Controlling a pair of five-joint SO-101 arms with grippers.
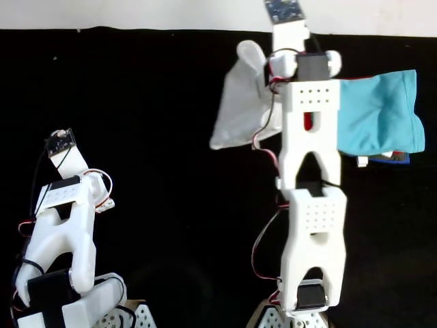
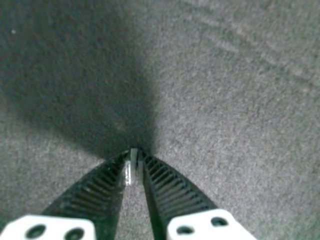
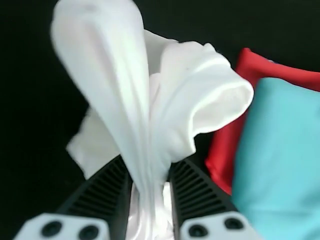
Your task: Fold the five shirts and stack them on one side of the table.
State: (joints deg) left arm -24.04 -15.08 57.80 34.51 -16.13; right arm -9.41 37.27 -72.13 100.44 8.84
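Observation:
A white shirt [image 1: 240, 102] hangs bunched at the far middle of the table, held up by my right gripper [image 3: 149, 186], which is shut on its fabric [image 3: 150, 115]. Beside it on the right lies a folded teal shirt [image 1: 377, 113], with a red shirt [image 3: 250, 100] under it and a sliver of a blue one [image 1: 396, 158] peeking out at the stack's near edge. My left gripper [image 2: 133, 167] is shut on nothing, low over the black cloth at the near left, its arm [image 1: 65, 225] folded back.
The black table cloth [image 1: 157, 205] is bare across the left and middle. The white wall edge [image 1: 136, 14] runs along the far side. The right arm [image 1: 311, 205] stretches up the middle-right of the table.

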